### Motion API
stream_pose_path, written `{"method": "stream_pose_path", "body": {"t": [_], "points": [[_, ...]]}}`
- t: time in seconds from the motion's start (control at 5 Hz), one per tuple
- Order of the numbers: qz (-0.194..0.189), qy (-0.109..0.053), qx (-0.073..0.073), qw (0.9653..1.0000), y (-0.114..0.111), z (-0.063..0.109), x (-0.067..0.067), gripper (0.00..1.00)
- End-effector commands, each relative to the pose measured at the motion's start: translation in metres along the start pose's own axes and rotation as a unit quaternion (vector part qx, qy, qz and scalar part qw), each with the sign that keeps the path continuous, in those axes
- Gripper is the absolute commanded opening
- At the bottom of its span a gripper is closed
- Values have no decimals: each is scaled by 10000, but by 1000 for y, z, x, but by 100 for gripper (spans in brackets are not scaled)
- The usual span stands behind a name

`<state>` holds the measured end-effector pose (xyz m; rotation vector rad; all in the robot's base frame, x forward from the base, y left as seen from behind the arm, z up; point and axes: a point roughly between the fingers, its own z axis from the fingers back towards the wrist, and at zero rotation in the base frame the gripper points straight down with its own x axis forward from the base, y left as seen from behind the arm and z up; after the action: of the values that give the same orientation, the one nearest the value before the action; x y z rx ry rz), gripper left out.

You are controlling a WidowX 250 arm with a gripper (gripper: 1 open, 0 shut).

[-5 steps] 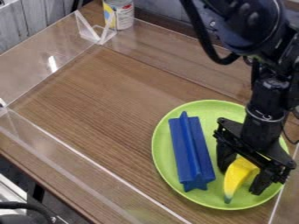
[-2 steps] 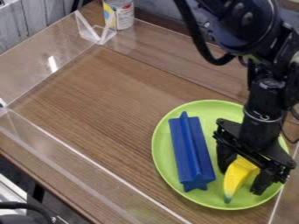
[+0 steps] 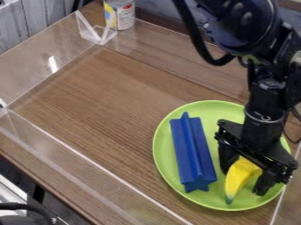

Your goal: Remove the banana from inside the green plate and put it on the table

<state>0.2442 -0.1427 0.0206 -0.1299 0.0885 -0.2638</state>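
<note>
now the hand (image 3: 245,169) stands with fingers apart over the banana (image 3: 238,178) in the green plate (image 3: 171,172).

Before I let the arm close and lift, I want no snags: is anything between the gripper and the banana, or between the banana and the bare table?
Nothing visible separates the gripper from the banana. Toward the table, the blue block lies beside it on the plate, in the way.
</note>
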Motion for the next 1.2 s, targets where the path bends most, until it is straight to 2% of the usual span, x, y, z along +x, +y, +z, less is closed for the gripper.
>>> {"method": "stream_pose_path", "body": {"t": [0.0,0.6,0.8,1.0], "points": [[-138,-73,-55,9999,-7,3,-2,100],[-142,-56,-116,9998,-12,1,-6,100],[-146,-44,-139,9998,-12,5,-7,0],[-168,-87,-160,9997,-11,20,-8,0]]}}
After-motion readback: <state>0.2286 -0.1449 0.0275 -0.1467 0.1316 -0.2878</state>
